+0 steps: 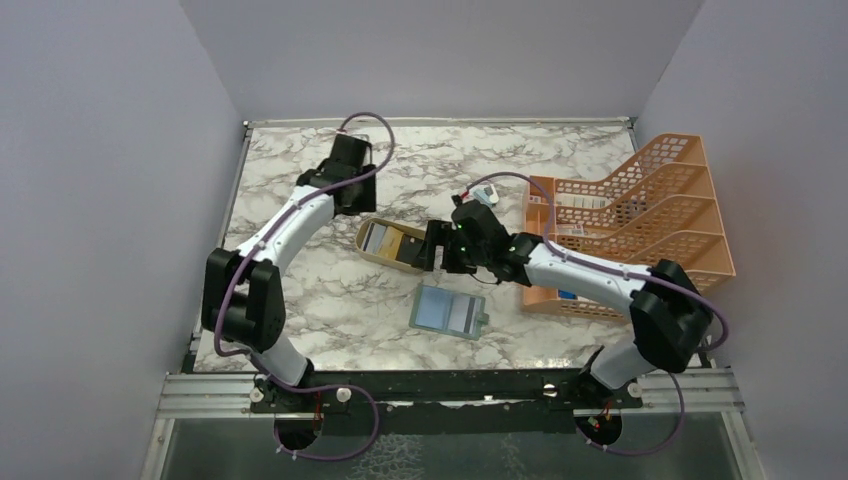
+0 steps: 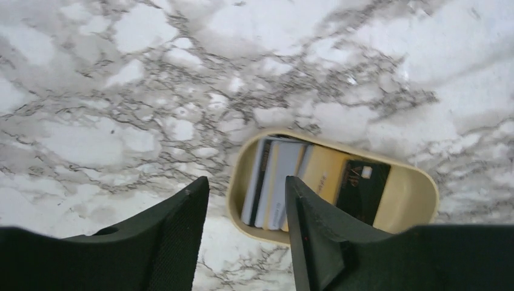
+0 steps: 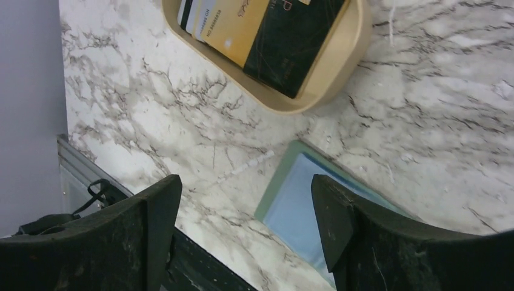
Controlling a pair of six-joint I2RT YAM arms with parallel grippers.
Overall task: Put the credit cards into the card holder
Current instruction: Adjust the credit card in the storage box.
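Credit cards (image 2: 303, 176), thin gold, pale and black rectangles, lie in a tan oval dish (image 2: 412, 194) on the grey-veined white marble tabletop (image 1: 300, 200) between pale lilac walls (image 1: 100, 200), near the open grey-green card holder (image 1: 448, 310), with the left gripper (image 2: 246, 182) and right gripper (image 3: 246, 182) both spread and empty.

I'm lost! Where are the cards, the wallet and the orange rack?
credit cards (image 2: 327, 173), left wrist view, gold card's face
card holder (image 1: 447, 310), top view, blue inner pocket
orange rack (image 1: 680, 215), top view, mesh divider
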